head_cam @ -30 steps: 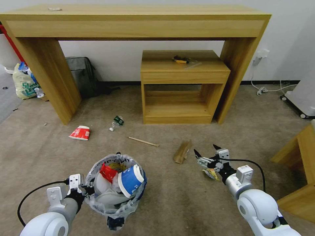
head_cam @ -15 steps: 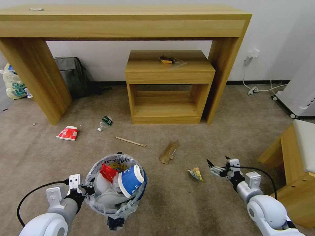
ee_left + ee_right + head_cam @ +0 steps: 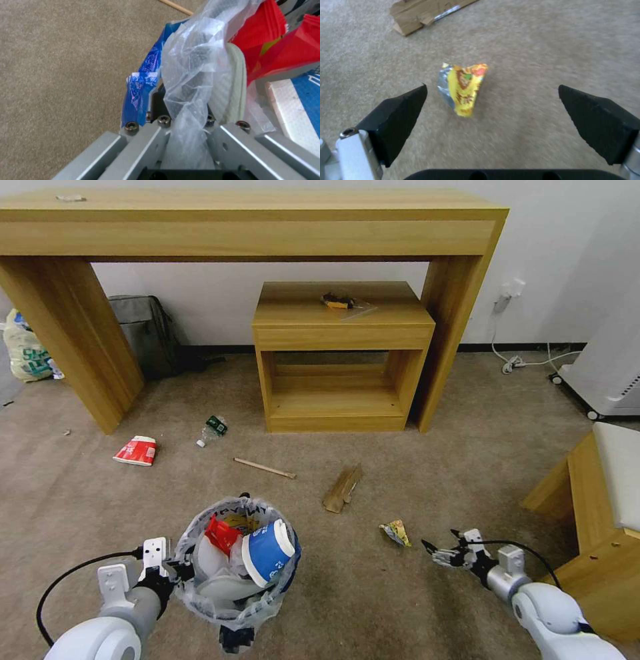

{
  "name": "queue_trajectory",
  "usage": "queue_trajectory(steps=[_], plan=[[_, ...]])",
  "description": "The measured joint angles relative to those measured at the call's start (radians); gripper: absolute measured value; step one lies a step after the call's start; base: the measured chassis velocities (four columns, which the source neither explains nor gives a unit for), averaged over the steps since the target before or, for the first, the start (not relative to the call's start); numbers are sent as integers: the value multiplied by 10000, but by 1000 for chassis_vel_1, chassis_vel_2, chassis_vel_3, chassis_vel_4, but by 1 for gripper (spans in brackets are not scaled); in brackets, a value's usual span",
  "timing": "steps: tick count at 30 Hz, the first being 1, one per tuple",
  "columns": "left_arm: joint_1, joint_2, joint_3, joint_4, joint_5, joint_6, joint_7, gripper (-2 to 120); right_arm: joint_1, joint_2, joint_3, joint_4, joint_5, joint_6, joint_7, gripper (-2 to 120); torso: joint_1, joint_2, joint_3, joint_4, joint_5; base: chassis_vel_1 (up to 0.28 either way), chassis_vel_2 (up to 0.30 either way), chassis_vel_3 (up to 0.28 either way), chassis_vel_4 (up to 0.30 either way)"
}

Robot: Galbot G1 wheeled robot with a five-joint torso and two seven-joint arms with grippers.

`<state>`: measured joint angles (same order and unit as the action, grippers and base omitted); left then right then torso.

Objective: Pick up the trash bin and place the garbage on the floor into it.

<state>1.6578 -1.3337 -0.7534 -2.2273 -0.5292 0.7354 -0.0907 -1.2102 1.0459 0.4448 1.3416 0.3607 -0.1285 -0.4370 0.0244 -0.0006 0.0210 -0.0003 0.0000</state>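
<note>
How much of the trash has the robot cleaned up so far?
Partly done. The trash bin, gripped at its rim by the left gripper, already holds a blue cup and a red wrapper. The open right gripper points at a yellow wrapper on the floor. Left to collect: red cup, small bottle, wooden stick, cardboard scrap.

Bare floor (image 3: 413,593) lies between the right gripper (image 3: 440,550), jaws spread, and the yellow wrapper (image 3: 396,532). Cardboard (image 3: 343,489) lies beyond the wrapper, apart from it. A wooden bench (image 3: 587,527) crowds the floor's right edge.
</note>
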Motion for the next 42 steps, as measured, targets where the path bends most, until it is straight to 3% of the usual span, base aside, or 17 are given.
queue_trajectory(steps=[10, 17, 25, 27, 29, 33, 38, 39, 42], plan=[[76, -17, -74, -42, 18, 0, -29, 0, 1164, 566, -937, -1291, -509, -142, 335, 100, 1, 0, 1, 1, 0, 0, 0, 0, 0], [3, -53, -38, 0, 33, 1, -48, 0, 1522, 822, -1315, -1863, -710, -152, 461, 92, 0, 0, 0, 0, -2, 0, 0, 0, 0], [-58, -67, -6, 84, 49, 0, -56, 0, 1937, 1085, -1542, -2519, -790, -141, 595, 61, 1, -1, 0, 0, -2, 0, 0, 0, 0], [-61, -66, -10, 88, 49, 0, -56, 0, 1961, 1111, -1559, -2554, -798, -141, 616, 58, 0, 0, 0, -1, -2, 0, 0, 0, 0], [-77, -62, -30, 112, 46, 0, -55, 0, 2068, 1266, -1619, -2679, -827, -141, 727, 45, 1, 0, 0, 0, 0, 0, 0, 0, 0], [-78, -48, -46, 133, 34, 0, -47, 0, 2128, 1368, -1683, -2740, -870, -150, 877, 36, 0, 0, 0, 0, 0, 0, 0, 0, 0], [-97, 16, -98, 170, 0, 0, -4, 0, 2157, 1444, -1713, -2766, -939, -156, 1059, 19, 0, 0, 1, 0, -1, 0, 0, 0, 0], [-110, 46, -112, 195, -6, 0, 19, 0, 2155, 1456, -1714, -2764, -976, -163, 1108, 10, 0, 0, 0, 0, -1, 0, 0, 0, 0], [-128, 61, -114, 221, -15, 0, 41, 0, 2145, 1471, -1702, -2741, -1036, -167, 1150, 3, 0, 0, 1, 0, 0, 0, 0, 0, 0]])
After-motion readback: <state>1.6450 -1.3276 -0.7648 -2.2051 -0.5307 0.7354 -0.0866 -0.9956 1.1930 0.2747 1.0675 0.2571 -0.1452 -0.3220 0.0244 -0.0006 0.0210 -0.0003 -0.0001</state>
